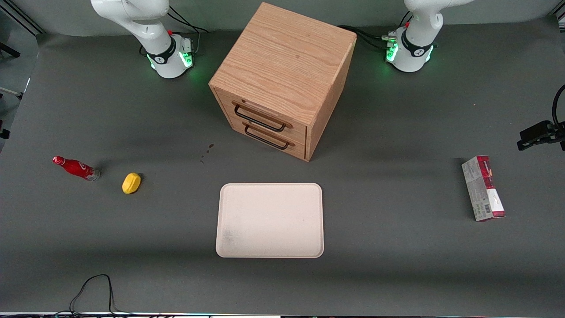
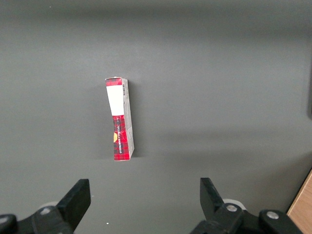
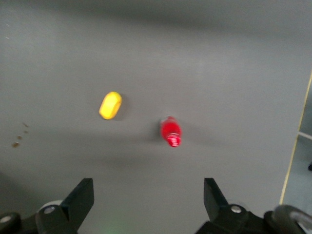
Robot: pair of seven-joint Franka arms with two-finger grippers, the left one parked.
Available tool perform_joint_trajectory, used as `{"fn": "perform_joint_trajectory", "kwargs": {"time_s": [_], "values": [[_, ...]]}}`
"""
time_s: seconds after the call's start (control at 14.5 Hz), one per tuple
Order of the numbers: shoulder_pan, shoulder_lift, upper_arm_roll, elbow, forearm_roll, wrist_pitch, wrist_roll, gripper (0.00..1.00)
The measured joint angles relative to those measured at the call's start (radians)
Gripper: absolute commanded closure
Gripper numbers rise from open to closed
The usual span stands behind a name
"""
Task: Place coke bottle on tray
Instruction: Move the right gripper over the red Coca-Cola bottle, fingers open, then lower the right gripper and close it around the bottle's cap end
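Coke bottle (image 1: pixel 75 168): slim, glossy red plastic, red cap, white script on the body, silvery base. Stands on the grey table mat (image 1: pixel 397 274) toward the working arm's end, apart from everything. From the right wrist camera the coke bottle (image 3: pixel 170 132) shows mostly cap and shoulder, seen from above.

Lemon (image 1: pixel 131 183): matte yellow, oval, near the bottle and slightly nearer the front camera; not touching it. Also seen as lemon (image 3: pixel 110 105).

Tray (image 1: pixel 229 198): cream-white, flat, rectangular, rounded corners, low rim; faint grey smudge in one corner. Nothing in it. Well apart from the bottle, in front of the drawer cabinet (image 1: pixel 282 66).

Cabinet: light wood grain, box-shaped, two drawers with dark wire handles, both closed.

Carton box (image 1: pixel 483 188): red and grey card, long, lying on a long narrow side toward the parked arm's end.

Gripper (image 3: pixel 148 200): hovers well above the mat over bottle and lemon, black fingers (image 3: pixel 80 197) spread wide, nothing held
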Motion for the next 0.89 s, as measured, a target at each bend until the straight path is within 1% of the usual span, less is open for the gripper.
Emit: {"fn": "perform_joint_trajectory", "kwargs": {"time_s": [0.14, 0.28, 0.48, 0.89], "values": [[-0.001, 0.005, -0.059, -0.025, 0.039, 0.016, -0.058, 0.0], [-0.001, 0.005, -0.088, -0.065, 0.058, 0.044, -0.084, 0.0], [0.005, 0.005, -0.089, -0.155, 0.061, 0.128, -0.086, 0.0], [0.01, 0.009, -0.089, -0.401, 0.062, 0.407, -0.086, 0.0]]}}
